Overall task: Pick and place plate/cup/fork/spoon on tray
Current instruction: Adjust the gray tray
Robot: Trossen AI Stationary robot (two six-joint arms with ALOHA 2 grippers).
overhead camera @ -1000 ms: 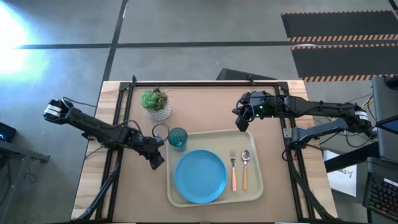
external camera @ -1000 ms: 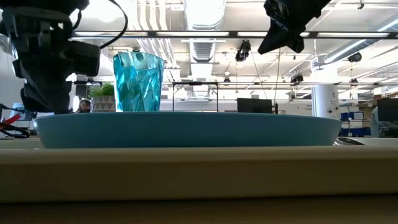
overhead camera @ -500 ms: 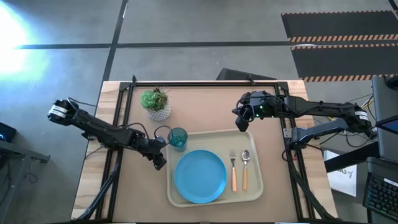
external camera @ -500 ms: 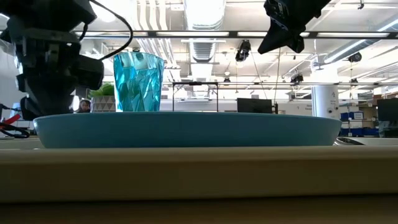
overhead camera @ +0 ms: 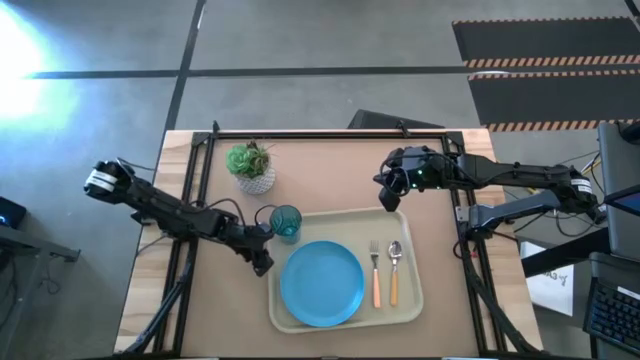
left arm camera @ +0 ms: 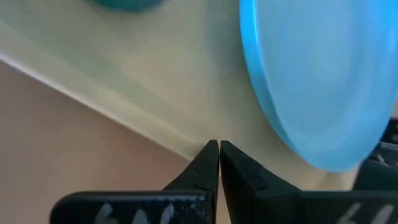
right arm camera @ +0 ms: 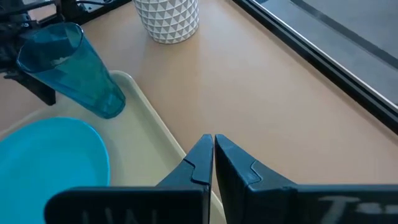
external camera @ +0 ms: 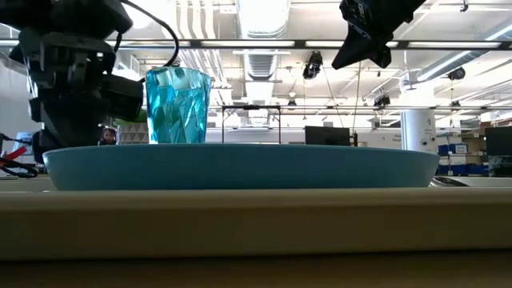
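The sky-blue plate [external camera: 240,166] spans the foreground behind the tray's cream rim [external camera: 256,224]. The teal cup [external camera: 178,106] stands upright beyond it — the left gripper [external camera: 76,76] just beside it; the right gripper [external camera: 370,32] hangs well apart, high.

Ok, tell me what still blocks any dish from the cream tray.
Nothing visible: the sky-blue round plate, teal translucent cup, orange-handled fork and tan-handled spoon already sit on the cream rectangular tray.

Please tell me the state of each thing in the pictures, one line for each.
plate: flat on the tray.
cup: upright on the tray's corner.
fork: lying on the tray.
spoon: lying beside the fork.
tray: flat on the table.
left end effector: shut, empty.
right end effector: shut, empty.
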